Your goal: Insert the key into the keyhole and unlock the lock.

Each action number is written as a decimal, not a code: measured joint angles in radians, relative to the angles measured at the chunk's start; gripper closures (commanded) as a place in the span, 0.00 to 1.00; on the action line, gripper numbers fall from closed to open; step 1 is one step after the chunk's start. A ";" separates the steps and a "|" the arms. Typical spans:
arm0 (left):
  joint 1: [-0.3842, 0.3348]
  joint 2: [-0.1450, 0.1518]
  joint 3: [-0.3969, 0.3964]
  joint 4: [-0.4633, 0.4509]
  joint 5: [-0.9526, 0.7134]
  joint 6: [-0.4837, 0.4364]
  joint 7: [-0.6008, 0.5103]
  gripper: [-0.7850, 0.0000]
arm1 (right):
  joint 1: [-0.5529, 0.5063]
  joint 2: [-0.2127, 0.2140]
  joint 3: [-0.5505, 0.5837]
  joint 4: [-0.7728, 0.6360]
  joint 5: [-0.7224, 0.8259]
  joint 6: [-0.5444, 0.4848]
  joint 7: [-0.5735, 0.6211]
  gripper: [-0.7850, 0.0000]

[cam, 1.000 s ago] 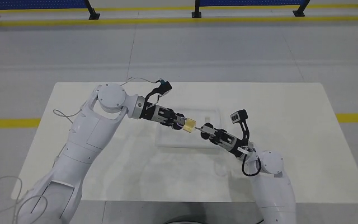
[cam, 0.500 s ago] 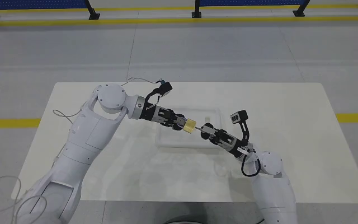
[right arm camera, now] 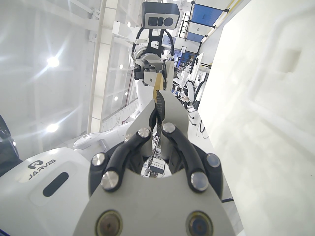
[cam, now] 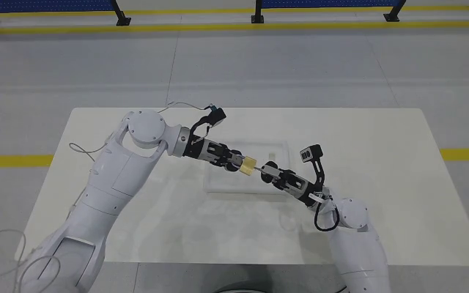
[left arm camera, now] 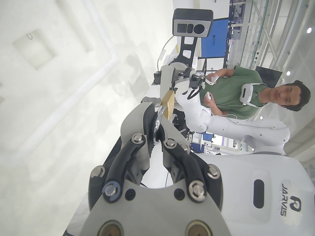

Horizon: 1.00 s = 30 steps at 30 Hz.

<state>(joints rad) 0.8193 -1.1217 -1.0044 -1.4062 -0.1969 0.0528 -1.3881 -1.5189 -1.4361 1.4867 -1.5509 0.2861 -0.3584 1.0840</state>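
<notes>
Your right fingers (right arm camera: 172, 110), pinched shut on the key (cam: 261, 168), are close to the padlock (cam: 249, 163) that your left fingers (left arm camera: 135, 124) hold clamped above the surface (cam: 381, 146), so insertion looks imminent

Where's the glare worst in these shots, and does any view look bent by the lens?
Right wrist view: ceiling lamps flare into starburst streaks, the worst glare. Left wrist view: the white tray is washed out, and the hall's straight lines bow from wide-angle distortion. Top view: even light, no glare on the table.
</notes>
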 measured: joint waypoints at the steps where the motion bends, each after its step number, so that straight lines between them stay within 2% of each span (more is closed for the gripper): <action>1: 0.000 0.000 0.002 -0.001 0.001 0.000 -0.002 1.00 | 0.000 0.002 -0.002 0.000 0.001 -0.001 -0.002 1.00; 30: -0.011 0.018 0.026 -0.051 0.043 0.003 -0.012 1.00 | -0.008 0.048 -0.057 -0.017 -0.012 -0.024 -0.059 1.00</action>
<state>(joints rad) 0.8082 -1.1035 -0.9780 -1.4572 -0.1538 0.0558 -1.4006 -1.5265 -1.3884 1.4295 -1.5676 0.2737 -0.3821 1.0248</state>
